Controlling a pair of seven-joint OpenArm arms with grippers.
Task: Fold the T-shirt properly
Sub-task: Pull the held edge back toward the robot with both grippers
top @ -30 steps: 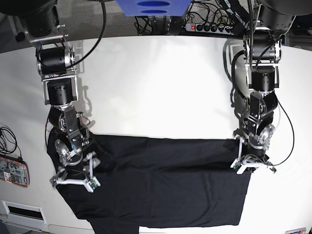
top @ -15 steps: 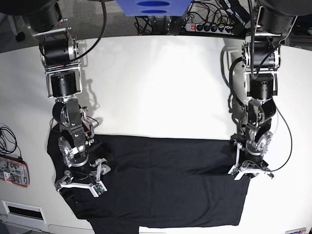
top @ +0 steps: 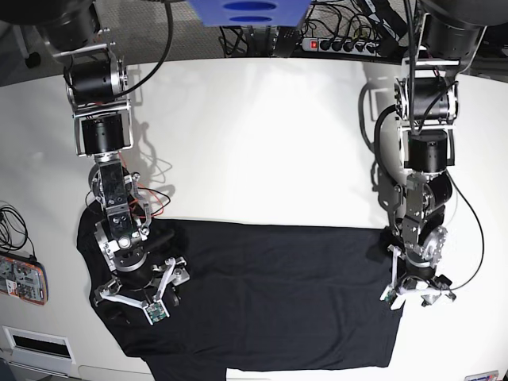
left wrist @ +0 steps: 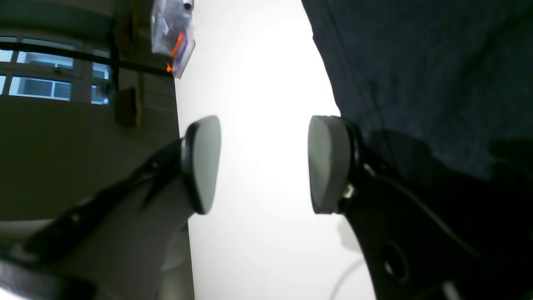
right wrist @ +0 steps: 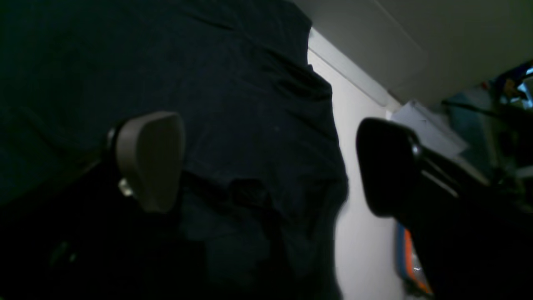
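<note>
A: Base view, left to right: my right hand (top: 133,302) hangs wide over the shirt (top: 270,294), gripping nothing. The shirt lies flat along the near bench (top: 254,151) edge.

B: And the left hand (top: 417,292)?

A: At the far shirt edge, pads (left wrist: 329,164) parted, only bench between them.

B: Handling?

A: Thin, limp cloth, I'd say; pinch the hem or corners, or it'll sag.
</note>
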